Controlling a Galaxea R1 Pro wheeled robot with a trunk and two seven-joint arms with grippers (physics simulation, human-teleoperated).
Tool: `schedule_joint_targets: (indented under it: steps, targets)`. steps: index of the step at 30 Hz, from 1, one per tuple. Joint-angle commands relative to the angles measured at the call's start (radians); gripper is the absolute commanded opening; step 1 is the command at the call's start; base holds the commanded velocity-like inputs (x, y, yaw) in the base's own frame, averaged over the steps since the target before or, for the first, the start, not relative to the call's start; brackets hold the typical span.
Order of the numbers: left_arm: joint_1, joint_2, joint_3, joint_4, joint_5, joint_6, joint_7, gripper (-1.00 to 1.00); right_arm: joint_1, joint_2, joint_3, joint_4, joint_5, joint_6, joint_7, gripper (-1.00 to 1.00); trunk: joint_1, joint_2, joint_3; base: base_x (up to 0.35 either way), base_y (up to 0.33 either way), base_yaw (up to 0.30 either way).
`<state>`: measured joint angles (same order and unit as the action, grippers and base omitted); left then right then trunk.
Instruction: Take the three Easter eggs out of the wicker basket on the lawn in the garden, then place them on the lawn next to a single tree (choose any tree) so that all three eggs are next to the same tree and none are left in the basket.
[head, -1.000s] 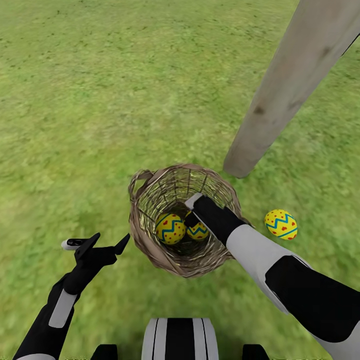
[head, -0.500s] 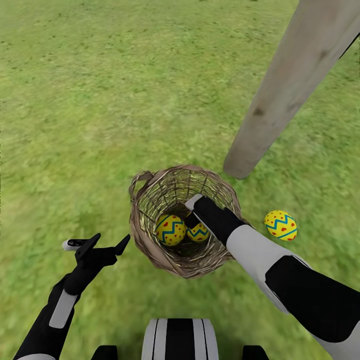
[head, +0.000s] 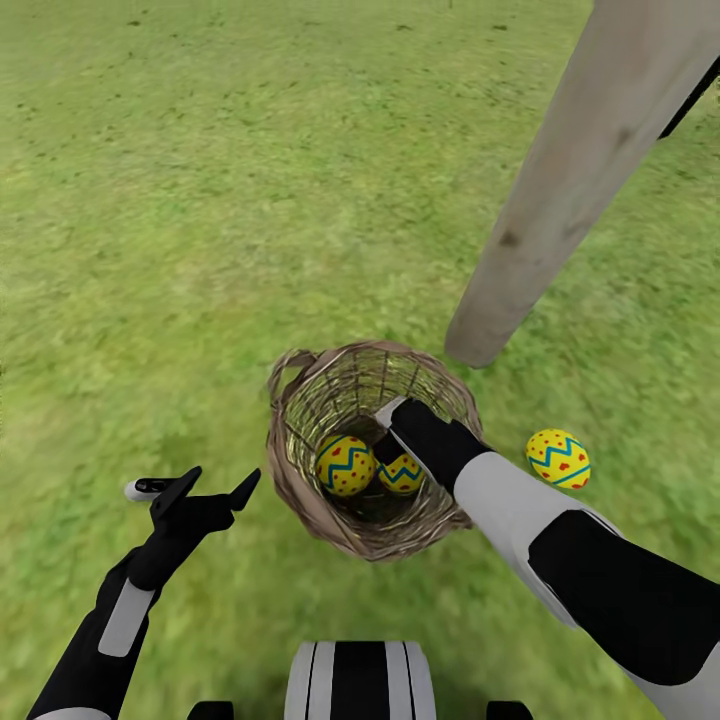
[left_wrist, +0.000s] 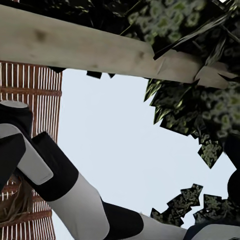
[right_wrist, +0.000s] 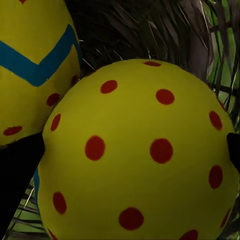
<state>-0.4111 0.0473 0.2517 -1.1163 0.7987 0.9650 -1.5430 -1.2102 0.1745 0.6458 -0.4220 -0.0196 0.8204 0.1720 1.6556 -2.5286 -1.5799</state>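
While the lawn (head: 200, 200) fills most of the head frame, the tree (head: 560, 190) slants down from upper right, its foot just beyond the basket (head: 300, 480) at lower centre. One egg (head: 558, 458) lies on grass right of the basket, near the trunk, likely already delivered. Two eggs (head: 345, 465) sit inside. The right gripper (head: 388, 432) reaches in; its fingers (right_wrist: 15, 175) straddle the dotted egg (right_wrist: 140, 155), probably for a grasp. The left gripper (head: 205, 487), lower left, hangs spread wide, idle.
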Motion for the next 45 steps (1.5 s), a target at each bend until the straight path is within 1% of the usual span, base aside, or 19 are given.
schedule_joint_targets:
  steps: [1,17,19,23,32,33,36,37,38,40,41,42,45]
  targets:
    - [0.0,0.0,0.0,0.0,0.0,0.011,-0.003,1.0,-0.001,0.0,0.005,0.0,0.0,0.003,0.001,-1.0,-0.001,0.0,0.003,0.0,0.0,0.0]
    - [0.0,0.0,-0.002,0.0,-0.002,0.011,-0.001,1.0,-0.002,0.0,0.005,-0.007,0.001,0.004,0.001,-1.0,-0.008,0.004,0.065,0.0,0.0,0.0]
    - [0.0,0.0,-0.003,0.0,-0.002,0.011,0.008,1.0,-0.002,0.0,0.003,-0.009,0.001,0.005,0.001,-1.0,-0.009,0.004,0.073,0.0,0.0,0.0]
    - [0.0,0.0,-0.003,0.0,-0.003,0.011,0.012,1.0,-0.002,0.0,0.003,-0.014,0.003,0.043,0.003,-1.0,-0.01,0.005,0.088,0.0,0.0,0.0]
    - [0.0,-0.001,-0.003,0.0,-0.004,0.011,0.012,1.0,-0.002,0.0,0.003,-0.016,0.0,0.051,0.004,-1.0,-0.014,0.007,0.123,0.0,0.0,0.0]
    - [0.0,-0.001,-0.003,0.0,-0.004,0.011,0.012,1.0,-0.002,0.0,0.002,-0.017,-0.001,0.051,0.012,-1.0,-0.015,0.008,0.127,0.0,0.0,0.0]
    - [0.0,-0.001,-0.003,0.0,-0.004,0.011,0.012,1.0,-0.002,-0.001,0.001,-0.018,0.001,0.055,0.137,-1.0,-0.016,0.008,0.139,0.0,0.0,0.0]
    - [0.0,-0.001,-0.004,0.0,-0.004,0.011,0.012,1.0,-0.002,-0.002,0.0,-0.02,0.001,0.069,0.177,-1.0,-0.017,0.008,0.143,0.0,0.0,0.0]
    - [0.0,-0.001,-0.004,0.0,-0.004,0.011,0.012,1.0,-0.002,-0.002,0.0,-0.022,0.001,0.076,0.195,-1.0,-0.017,0.009,0.146,0.0,0.0,0.0]
    - [0.0,-0.001,-0.005,0.0,-0.004,0.011,0.013,1.0,-0.002,-0.005,-0.002,-0.069,0.001,0.09,0.246,-1.0,-0.018,0.009,0.154,0.0,0.0,0.0]
    - [0.0,-0.001,-0.005,0.0,-0.004,0.011,0.014,1.0,-0.002,-0.005,-0.003,-0.096,0.001,0.104,0.26,-1.0,-0.019,0.009,0.158,0.0,0.0,0.0]
    - [0.0,-0.001,-0.005,0.0,-0.004,0.011,0.018,1.0,-0.002,-0.005,-0.003,-0.144,0.0,0.147,0.273,-1.0,-0.019,0.01,0.162,0.0,0.0,0.0]
    - [0.0,-0.001,-0.005,0.0,-0.004,0.011,0.021,1.0,-0.002,-0.011,-0.002,-0.235,-0.002,0.179,0.279,-1.0,-0.02,0.01,0.174,0.0,0.0,0.0]
